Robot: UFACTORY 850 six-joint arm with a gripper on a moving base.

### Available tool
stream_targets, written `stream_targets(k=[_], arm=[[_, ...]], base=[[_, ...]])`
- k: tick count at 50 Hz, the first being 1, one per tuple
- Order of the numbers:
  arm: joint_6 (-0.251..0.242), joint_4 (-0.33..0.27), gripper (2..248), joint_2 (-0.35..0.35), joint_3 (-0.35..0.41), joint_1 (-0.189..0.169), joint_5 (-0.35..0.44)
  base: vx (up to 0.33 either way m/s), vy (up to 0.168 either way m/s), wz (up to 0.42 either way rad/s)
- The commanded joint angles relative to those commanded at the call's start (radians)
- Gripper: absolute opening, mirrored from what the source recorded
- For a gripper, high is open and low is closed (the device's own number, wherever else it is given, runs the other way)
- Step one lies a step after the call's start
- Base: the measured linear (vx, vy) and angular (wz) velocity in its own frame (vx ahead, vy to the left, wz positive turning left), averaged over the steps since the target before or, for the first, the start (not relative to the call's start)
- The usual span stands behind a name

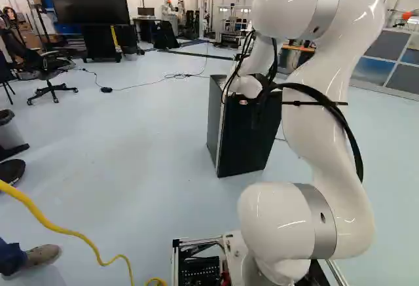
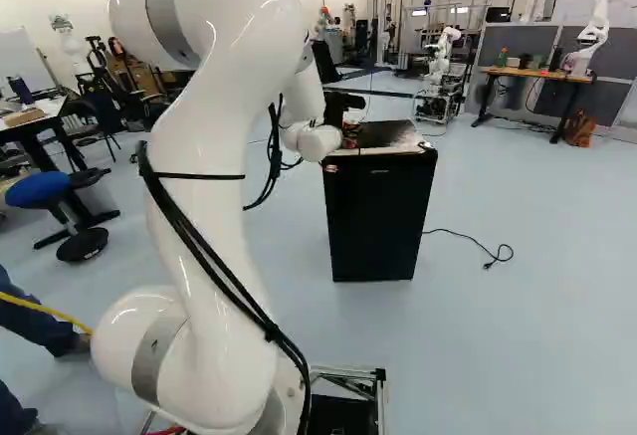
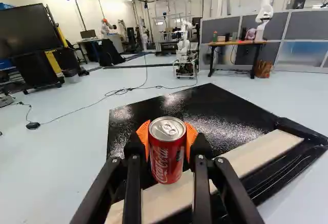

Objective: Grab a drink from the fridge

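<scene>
In the right base view my gripper (image 2: 343, 107) is at the top of the small black fridge (image 2: 378, 214), largely behind the arm's wrist. The wrist view shows my gripper (image 3: 167, 138) shut on a red drink can (image 3: 167, 157), an orange pad (image 3: 191, 136) pressing on each side. The can is upright, its silver lid facing up, over the pale strip along the fridge top (image 3: 205, 111). Whether its base touches that top, I cannot tell. The fridge's front (image 1: 252, 135) looks closed in the left base view.
A black cable (image 2: 468, 241) lies on the floor beside the fridge. Farther off stand a wooden table (image 3: 236, 43) carrying small items, another robot (image 3: 264, 11) and a large dark screen (image 1: 88, 1). A yellow cable (image 1: 65, 231) and a person's foot are at the left of the left base view.
</scene>
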Motion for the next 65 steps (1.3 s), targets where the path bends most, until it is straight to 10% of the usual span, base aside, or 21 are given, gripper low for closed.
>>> stream_targets(k=[65], arm=[[-0.003,-0.005,93,0.093,0.044,0.009,-0.001]], base=[[0.000,0.000,0.000]])
